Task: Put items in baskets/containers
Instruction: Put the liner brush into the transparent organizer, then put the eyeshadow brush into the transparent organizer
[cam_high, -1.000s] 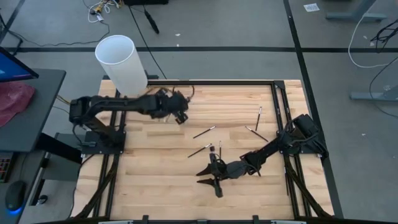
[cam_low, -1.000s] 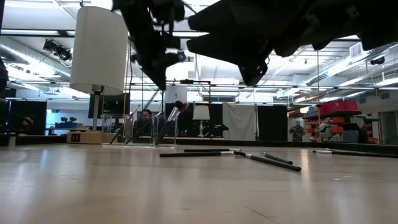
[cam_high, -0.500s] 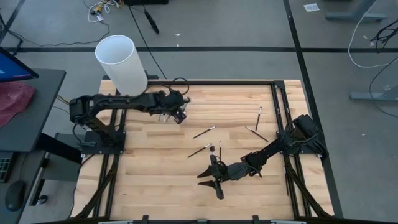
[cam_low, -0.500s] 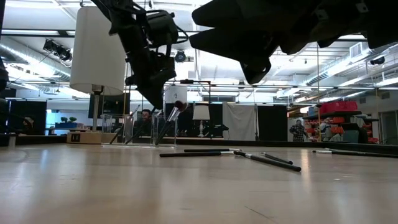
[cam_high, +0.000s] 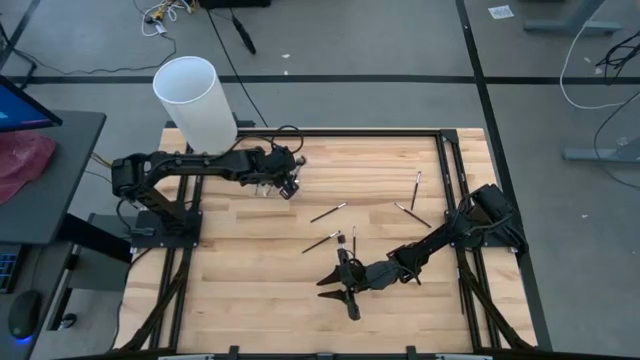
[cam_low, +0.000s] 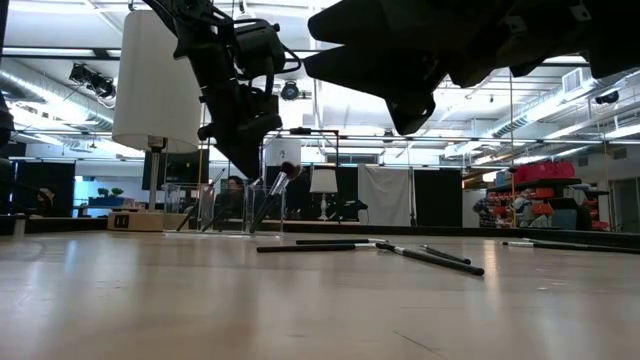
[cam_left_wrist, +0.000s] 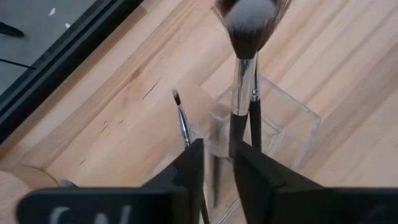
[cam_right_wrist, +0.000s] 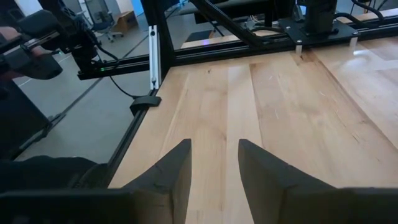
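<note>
A clear holder (cam_left_wrist: 273, 124) stands on the table at its far left, with several brushes upright in it. One is a big fluffy-headed brush (cam_left_wrist: 239, 81); beside it is a thin silver-ferruled one (cam_left_wrist: 181, 121). My left gripper (cam_left_wrist: 216, 146) hangs just above the holder (cam_low: 215, 210), pointing steeply down. Its fingers stand a small gap apart, and a thin blurred streak shows between them. Loose brushes (cam_high: 327, 212) (cam_high: 322, 241) (cam_high: 417, 188) lie flat mid-table. My right gripper (cam_high: 337, 293) hovers open near the front middle of the table, with nothing between its fingers (cam_right_wrist: 214, 146).
A tall white cylinder (cam_high: 195, 100) on a wooden base (cam_low: 135, 222) stands just left of the holder. More brushes (cam_high: 410, 214) (cam_high: 352, 240) lie between the two arms. Black frame rails (cam_high: 445, 170) edge the table. Bare wood lies toward the near left.
My left gripper has sunk toward the clear holder and tipped more steeply downward, shifting slightly toward the table's far edge. It has held still for the last half second. The right arm has not moved.
</note>
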